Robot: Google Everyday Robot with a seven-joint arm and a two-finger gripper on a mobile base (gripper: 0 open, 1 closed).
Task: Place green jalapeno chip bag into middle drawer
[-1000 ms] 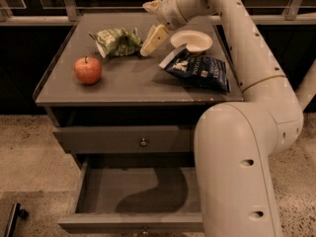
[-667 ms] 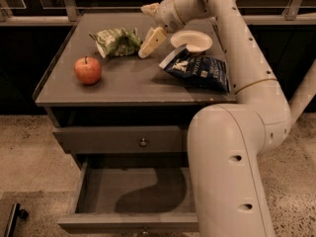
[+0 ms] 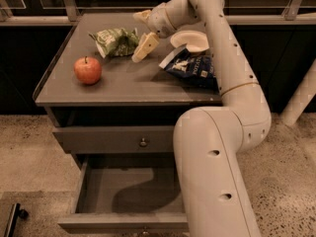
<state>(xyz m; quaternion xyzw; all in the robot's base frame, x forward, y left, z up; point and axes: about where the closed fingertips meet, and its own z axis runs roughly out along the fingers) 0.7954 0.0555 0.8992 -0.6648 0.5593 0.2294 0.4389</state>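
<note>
Nearest, the middle drawer (image 3: 98, 191) stood open and bare, its right part hidden behind the arm and its front just inside the frame's edge. Above it the desk (image 3: 123, 85) carried an apple (image 3: 88, 69) and, further back, the green bag (image 3: 114, 41), its long axis running across the desk. The gripper (image 3: 138, 36) hung at the bag's end away from the apple, fingers (image 3: 145, 46) spread, one nearer than that end and one beyond it. Whether either touched the foil could not be told. The arm covered part of a blue bag (image 3: 190, 67).
</note>
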